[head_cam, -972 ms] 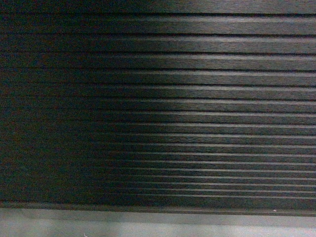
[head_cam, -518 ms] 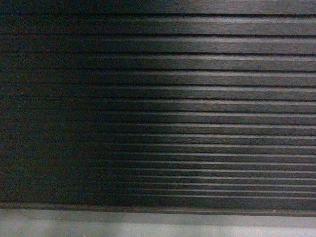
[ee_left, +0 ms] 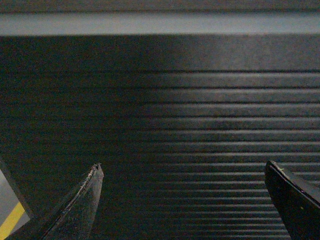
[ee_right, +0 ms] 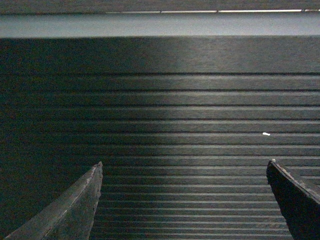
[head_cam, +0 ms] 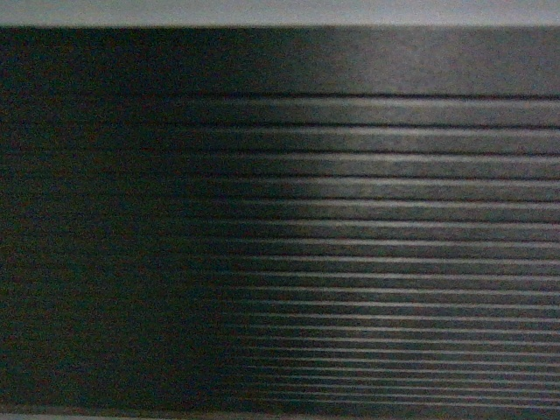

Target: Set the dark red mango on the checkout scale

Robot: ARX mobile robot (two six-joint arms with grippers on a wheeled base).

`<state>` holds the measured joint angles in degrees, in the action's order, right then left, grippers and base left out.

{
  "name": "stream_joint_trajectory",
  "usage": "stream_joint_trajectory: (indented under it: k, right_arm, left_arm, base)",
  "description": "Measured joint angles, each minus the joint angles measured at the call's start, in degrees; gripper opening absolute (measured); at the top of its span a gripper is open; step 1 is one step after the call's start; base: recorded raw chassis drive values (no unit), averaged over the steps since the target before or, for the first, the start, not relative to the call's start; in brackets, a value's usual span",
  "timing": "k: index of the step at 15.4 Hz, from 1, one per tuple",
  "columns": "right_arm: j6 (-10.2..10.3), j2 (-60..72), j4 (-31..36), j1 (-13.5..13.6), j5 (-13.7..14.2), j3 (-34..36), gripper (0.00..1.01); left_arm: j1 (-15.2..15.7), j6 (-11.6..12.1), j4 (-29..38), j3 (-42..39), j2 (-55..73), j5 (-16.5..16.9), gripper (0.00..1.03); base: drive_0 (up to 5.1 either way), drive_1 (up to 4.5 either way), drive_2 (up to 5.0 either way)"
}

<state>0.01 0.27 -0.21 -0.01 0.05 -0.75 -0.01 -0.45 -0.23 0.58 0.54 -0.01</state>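
Observation:
The checkout's dark ribbed front panel (head_cam: 350, 227) fills the head view, and neither gripper shows there. The panel (ee_left: 190, 110) also fills the left wrist view, where my left gripper (ee_left: 182, 167) is open, its two dark fingertips (ee_left: 92, 182) wide apart with nothing between them. The right wrist view faces the same ribbed panel (ee_right: 190, 115); my right gripper (ee_right: 185, 166) is open and empty too. The dark red mango and the scale are out of view.
A pale grey band (head_cam: 280, 12) runs above the panel's top edge in every view. A strip of floor with a yellow line (ee_left: 10, 222) shows at the lower left of the left wrist view. A small white speck (ee_right: 266, 134) sits on the panel.
The head view has shifted upward along the panel. The grey plinth at the bottom has dropped out of sight and a pale band has come in at the top.

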Motion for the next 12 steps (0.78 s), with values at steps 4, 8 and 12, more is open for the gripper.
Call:
stream_joint_trajectory:
  k: [4,8,12]
  right_arm:
    - [0.00,0.00,0.00,0.00,0.00,0.00,0.98]
    - [-0.04,0.00,-0.02,0.00,-0.04,0.00,0.98]
    - [-0.04,0.00,0.04,0.00,-0.04,0.00,0.98]
  left_arm:
    - [0.00,0.09,0.02,0.00,0.00,0.02,0.98]
    - [0.00,0.26,0.02,0.00,0.00,-0.04,0.98]
    - [0.00,0.46,0.02,0.00,0.00,0.00,0.98]
  base:
    - [0.0,0.00,0.0]
    - [0.0,0.00,0.0]
    - [0.0,0.00,0.0]
